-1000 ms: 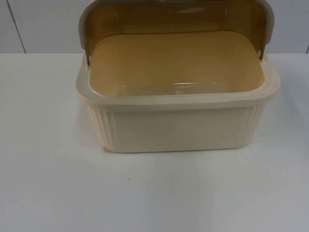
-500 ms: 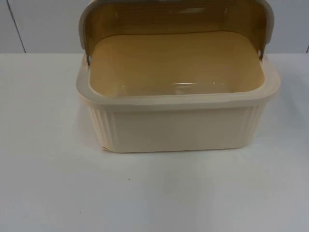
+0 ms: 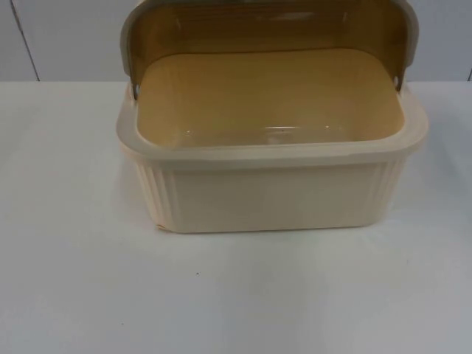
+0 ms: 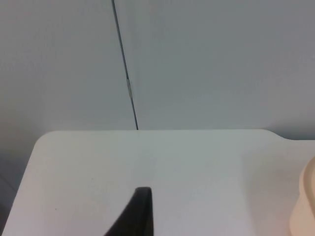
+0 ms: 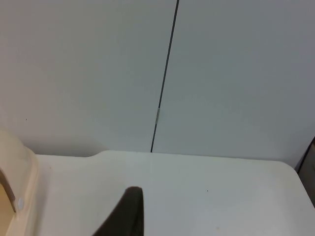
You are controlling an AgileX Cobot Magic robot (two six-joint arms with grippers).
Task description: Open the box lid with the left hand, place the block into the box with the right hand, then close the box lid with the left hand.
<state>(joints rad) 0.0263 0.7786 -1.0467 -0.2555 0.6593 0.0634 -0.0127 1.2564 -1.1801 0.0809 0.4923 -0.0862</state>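
White table [image 3: 74, 295] extends to the grey partition wall [image 4: 206, 64]. The cream box [image 3: 269, 195] stands at the table's middle near the wall, amber lid [image 3: 265, 29] raised upright at its rear edge, interior bare. Left gripper [image 4: 138, 216] and right gripper [image 5: 125, 216] hang above bare table on either side of the box; their opening cannot be judged.

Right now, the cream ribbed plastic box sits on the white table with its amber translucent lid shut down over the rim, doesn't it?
Not quite. The cream ribbed plastic box does sit on the white table, but its amber translucent lid is swung up and back, leaving the box open. The top view shows straight into the bare interior, where no block can be seen.
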